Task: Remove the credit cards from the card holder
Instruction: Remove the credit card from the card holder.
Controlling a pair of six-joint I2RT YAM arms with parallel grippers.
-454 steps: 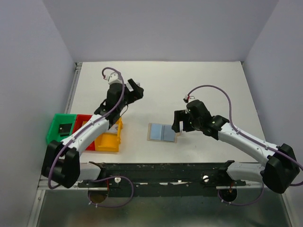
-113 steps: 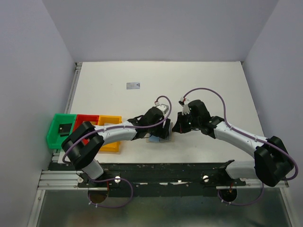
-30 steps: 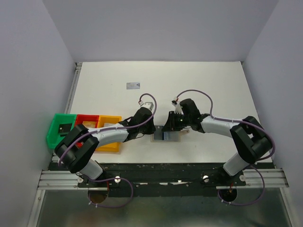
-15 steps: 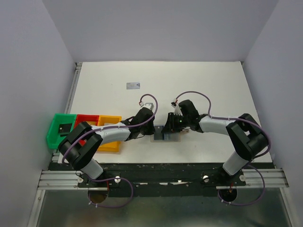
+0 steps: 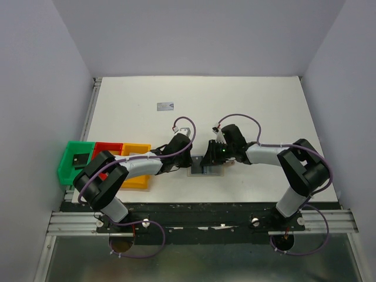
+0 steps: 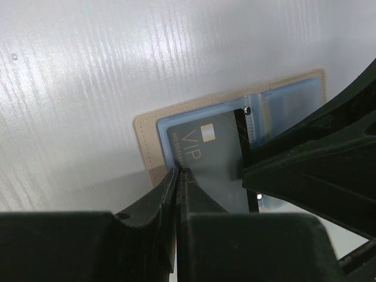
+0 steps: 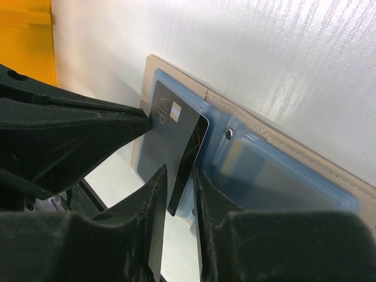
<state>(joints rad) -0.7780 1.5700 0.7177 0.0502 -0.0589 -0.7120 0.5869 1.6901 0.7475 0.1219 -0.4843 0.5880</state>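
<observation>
The card holder [image 5: 216, 171] lies open near the table's front, its blue panels and tan border [image 6: 144, 147] showing. A black credit card [image 6: 211, 153] marked VIP stands tilted up out of the left panel [image 7: 176, 135]. My left gripper [image 6: 179, 170] is shut, its tips against the card's left edge on the holder [image 5: 189, 164]. My right gripper [image 7: 179, 169] is open and straddles the card's other end with a little gap on each side [image 5: 210, 161]. A silvery-white card [image 5: 165, 106] lies on the table further back.
Green [image 5: 75, 160], red [image 5: 106, 150] and yellow [image 5: 136, 176] bins stand in a row at the front left; a black card lies in the green one. The two grippers are crowded close together over the holder.
Both grippers stay at the holder. The right arm's elbow has drawn in slightly to the left. Nothing else has moved.
</observation>
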